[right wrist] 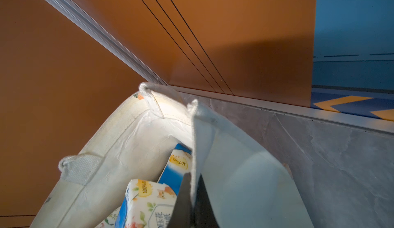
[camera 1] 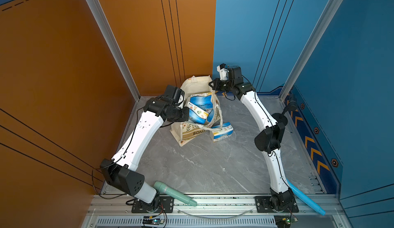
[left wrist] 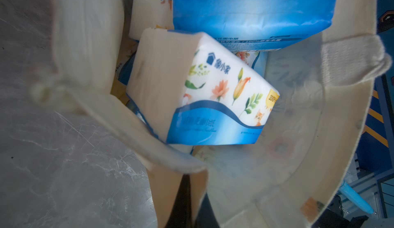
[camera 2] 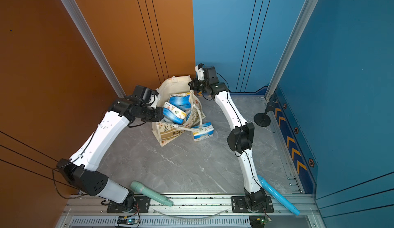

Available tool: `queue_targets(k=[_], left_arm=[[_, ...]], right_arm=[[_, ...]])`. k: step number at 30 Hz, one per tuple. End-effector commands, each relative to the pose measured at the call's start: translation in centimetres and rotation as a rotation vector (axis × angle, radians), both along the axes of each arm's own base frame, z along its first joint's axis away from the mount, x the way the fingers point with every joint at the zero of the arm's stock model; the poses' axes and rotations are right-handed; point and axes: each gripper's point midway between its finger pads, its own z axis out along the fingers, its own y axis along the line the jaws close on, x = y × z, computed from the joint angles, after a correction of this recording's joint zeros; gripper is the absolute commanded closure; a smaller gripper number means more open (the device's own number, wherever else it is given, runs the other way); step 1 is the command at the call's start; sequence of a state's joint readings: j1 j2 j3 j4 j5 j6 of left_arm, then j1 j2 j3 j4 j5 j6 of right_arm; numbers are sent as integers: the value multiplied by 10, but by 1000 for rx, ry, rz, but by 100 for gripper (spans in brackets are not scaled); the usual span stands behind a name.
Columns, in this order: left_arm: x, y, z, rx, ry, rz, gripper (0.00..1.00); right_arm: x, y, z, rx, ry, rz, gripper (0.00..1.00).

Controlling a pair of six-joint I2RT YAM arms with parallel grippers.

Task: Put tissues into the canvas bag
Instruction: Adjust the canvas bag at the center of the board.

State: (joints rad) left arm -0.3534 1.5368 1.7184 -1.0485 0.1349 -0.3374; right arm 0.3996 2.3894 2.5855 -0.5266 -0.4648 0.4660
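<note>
The cream canvas bag (camera 1: 191,132) (camera 2: 170,134) stands open at the back of the table. Several blue-and-white floral tissues packs (camera 1: 199,112) (left wrist: 213,92) (right wrist: 147,201) lie inside it. One more tissues pack (camera 1: 222,132) (camera 2: 202,132) lies on the table against the bag's right side, under a drooping white handle. My left gripper (camera 1: 186,113) (left wrist: 187,197) is shut on the bag's left rim. My right gripper (camera 1: 212,84) (right wrist: 193,197) is shut on the rim at the back right, holding it up. Between them the mouth is held wide.
A teal cylinder (camera 1: 174,193) lies at the front left by the left arm's base. A light-blue cylinder (camera 1: 304,199) lies at the front right. A black round-footed stand (camera 1: 281,118) is at the right edge. Orange and blue walls close in behind the bag.
</note>
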Motion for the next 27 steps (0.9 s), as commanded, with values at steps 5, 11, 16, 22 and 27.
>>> queue_targets(k=[5, 11, 16, 22, 27], left_arm=[[16, 17, 11, -166, -17, 43, 100], [9, 28, 18, -124, -61, 73, 100], [14, 48, 13, -112, -84, 153, 100], [22, 64, 11, -132, -99, 214, 100], [26, 67, 12, -134, -107, 222, 100]], right_arm=[[4, 16, 36, 53, -157, 43, 100], [-14, -27, 51, -8, -142, 26, 47], [-46, -80, 73, -74, -164, -54, 45], [-111, -129, 24, -327, 33, -115, 39], [-175, -145, -61, -562, 214, -164, 17]])
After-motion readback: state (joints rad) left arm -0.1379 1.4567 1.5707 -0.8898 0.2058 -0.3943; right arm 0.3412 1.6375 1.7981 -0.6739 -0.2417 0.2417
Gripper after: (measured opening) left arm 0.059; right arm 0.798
